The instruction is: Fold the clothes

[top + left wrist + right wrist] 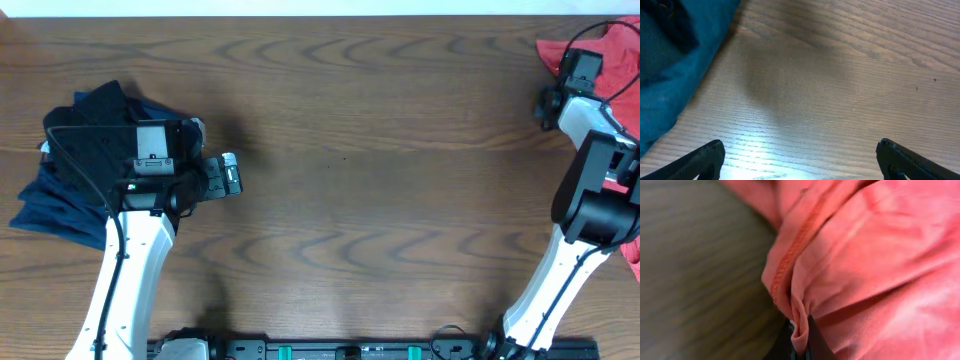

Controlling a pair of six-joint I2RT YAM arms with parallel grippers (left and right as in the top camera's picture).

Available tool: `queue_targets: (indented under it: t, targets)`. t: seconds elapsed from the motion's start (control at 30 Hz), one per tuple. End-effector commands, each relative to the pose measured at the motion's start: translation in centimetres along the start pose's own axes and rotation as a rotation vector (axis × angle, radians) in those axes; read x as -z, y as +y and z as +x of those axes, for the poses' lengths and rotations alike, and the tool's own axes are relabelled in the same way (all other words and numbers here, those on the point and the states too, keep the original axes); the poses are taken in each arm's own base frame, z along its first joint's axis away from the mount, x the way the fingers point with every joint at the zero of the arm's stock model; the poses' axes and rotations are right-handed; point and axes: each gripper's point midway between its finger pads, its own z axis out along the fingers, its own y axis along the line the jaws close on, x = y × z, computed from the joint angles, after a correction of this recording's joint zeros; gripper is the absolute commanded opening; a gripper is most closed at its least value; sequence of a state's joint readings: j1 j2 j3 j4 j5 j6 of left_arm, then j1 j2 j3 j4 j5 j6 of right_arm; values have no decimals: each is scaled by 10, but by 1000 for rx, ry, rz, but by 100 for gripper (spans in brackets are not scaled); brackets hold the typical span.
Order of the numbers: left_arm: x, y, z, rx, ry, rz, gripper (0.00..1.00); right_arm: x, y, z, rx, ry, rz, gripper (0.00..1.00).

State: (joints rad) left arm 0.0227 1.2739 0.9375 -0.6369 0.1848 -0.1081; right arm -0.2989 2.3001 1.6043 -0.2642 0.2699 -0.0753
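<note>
Overhead view: a brown wood-grain tabletop (380, 150) carries a heap of dark cloth at its left side, a crumpled black garment (100, 120) lying on a navy blue garment (50, 205). The left gripper (226, 177) sits just beside that heap, over bare wood, pointing toward the middle. A crumpled coral-red cotton T-shirt (605, 45) lies at the far right corner and runs out of frame, with more of it showing lower along the right edge; the white right arm (590, 195) reaches up to it. Left wrist view: the jaws stand wide apart over bare wood, holding nothing, with blue cloth at the upper left. Right wrist view: the right gripper (799, 347) has its jaws closed narrowly on a raised fold of the red shirt, beside a stitched hem.
</note>
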Motion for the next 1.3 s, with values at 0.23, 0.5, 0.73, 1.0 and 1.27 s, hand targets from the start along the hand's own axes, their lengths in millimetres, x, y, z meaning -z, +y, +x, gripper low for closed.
queue_targets:
  t: [0.23, 0.5, 0.73, 1.0, 1.27]
  targets:
    - [4, -6, -20, -1, -68, 23, 98, 158, 283, -27, 294, -264, -607, 1]
    - [4, -6, -20, -2, -72, 24, 98, 240, 342, -76, 129, -606, -490, 31]
    - [4, -13, -20, -4, -67, 60, 98, 219, 270, -56, 197, -394, -248, 99]
    - [11, -65, -35, -57, -125, 296, 98, 203, 122, -6, 36, 31, -132, 99]
    - [-26, -159, -27, -207, -120, 462, 98, 181, 24, 42, -191, 323, -111, 99]
